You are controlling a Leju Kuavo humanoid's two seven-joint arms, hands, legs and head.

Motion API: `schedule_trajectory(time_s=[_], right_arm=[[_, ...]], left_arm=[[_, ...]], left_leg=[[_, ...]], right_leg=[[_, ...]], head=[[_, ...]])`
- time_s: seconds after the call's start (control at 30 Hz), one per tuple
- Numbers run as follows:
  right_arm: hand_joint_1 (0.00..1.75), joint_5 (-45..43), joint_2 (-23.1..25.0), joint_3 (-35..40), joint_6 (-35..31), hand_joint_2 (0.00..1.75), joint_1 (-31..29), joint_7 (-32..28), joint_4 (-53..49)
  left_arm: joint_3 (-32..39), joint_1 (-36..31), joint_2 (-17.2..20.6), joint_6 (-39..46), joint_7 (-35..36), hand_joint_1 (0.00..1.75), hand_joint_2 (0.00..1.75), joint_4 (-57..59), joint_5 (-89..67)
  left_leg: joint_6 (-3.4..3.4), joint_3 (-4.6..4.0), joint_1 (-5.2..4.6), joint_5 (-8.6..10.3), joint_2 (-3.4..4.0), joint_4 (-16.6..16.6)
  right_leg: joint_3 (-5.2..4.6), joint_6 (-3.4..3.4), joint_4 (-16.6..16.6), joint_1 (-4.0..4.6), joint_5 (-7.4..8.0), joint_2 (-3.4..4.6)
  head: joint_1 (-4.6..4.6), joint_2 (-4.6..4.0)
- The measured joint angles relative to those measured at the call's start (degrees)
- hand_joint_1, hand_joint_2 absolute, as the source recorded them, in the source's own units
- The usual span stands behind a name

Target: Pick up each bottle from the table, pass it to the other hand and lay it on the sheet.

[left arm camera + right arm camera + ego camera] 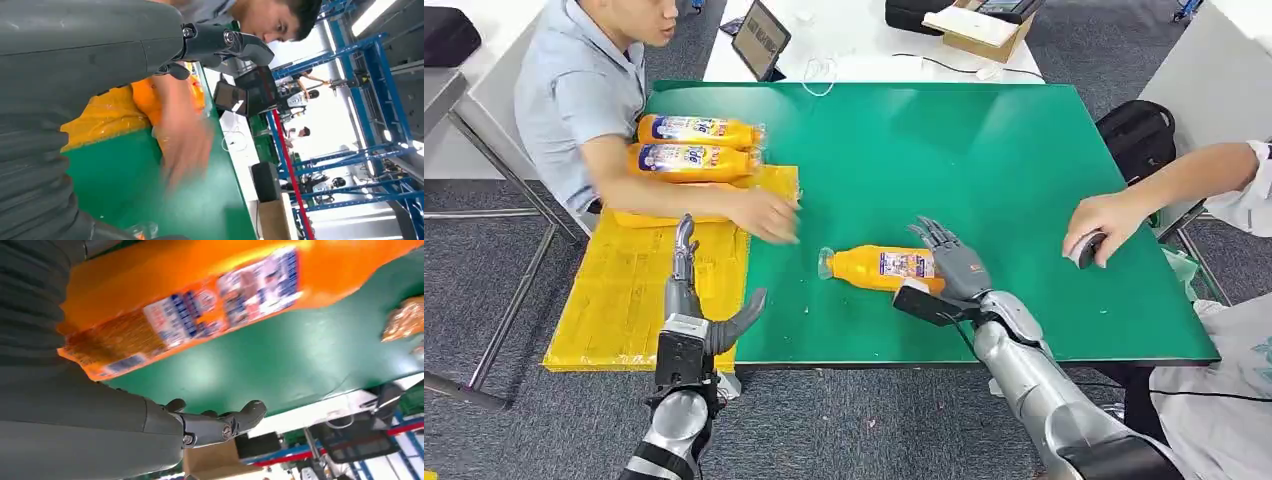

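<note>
The right hand (952, 262), fingers spread wide and empty, should wrap the bottle (879, 267) at its label before lifting toward the open left hand (709, 300).

The left arm comes up from below, its silver forearm nearly upright at the near left corner of the counter (1024, 200), wrist straight. The left robot hand (694, 300) points away from the body with its dark fingers (685, 245) held together and straight and its thick grey thumb (742, 318) swung out to the side; it holds nothing. The right arm reaches in from the lower right, elbow bent, forearm angled forward and inward. The right robot hand (949, 265) lies at the base end of the lying bottle (879, 266), fingers spread and extended past it, not closed around it.
</note>
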Motion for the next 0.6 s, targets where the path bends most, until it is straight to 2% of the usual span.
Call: schedule_trajectory(time_s=[0.1, 0.3, 0.43, 0.6], right_arm=[[0.00, 1.5, 0.7, 1.0, -0.2, 1.75, -0.7, 2.8, 1.5], [0.00, 3.9, 1.1, 2.5, 0.0, 1.75, -2.4, 14.3, 4.3], [0.00, 4.1, 1.2, 2.7, 0.6, 1.75, -3.5, 17.3, 5.6], [0.00, 7.4, 1.0, 4.0, 2.9, 1.75, -5.0, 24.5, 7.1]], left_arm=[[-0.3, -0.1, 0.0, 0.6, 0.0, 0.00, 1.75, 0.2, 0.0], [-0.3, 0.2, 0.5, 1.0, 0.2, 0.00, 1.75, 0.2, 0.7], [-0.3, 0.4, 0.9, 0.9, 0.3, 0.00, 1.75, 0.2, 0.8], [-0.3, 0.5, 1.3, -0.9, 1.4, 0.00, 1.75, 0.2, 1.6]], left_leg=[[0.00, 0.00, -0.01, 0.00, 0.00, 0.0], [0.01, 0.00, -0.01, 0.00, -0.01, 0.0], [0.01, 0.00, -0.01, 0.01, 0.00, 0.0], [0.01, 0.01, -0.01, 0.01, -0.01, 0.0]], right_leg=[[0.01, 0.00, 0.0, 0.00, 0.00, 0.00], [0.02, 0.00, 0.0, -0.01, 0.00, 0.00], [0.01, 0.00, 0.0, 0.00, 0.00, 0.00], [0.01, 0.00, 0.0, 0.00, 0.00, 0.00]], head=[[-0.02, 0.00], [-0.02, 0.00], [-0.02, 0.00], [-0.02, 0.00]])
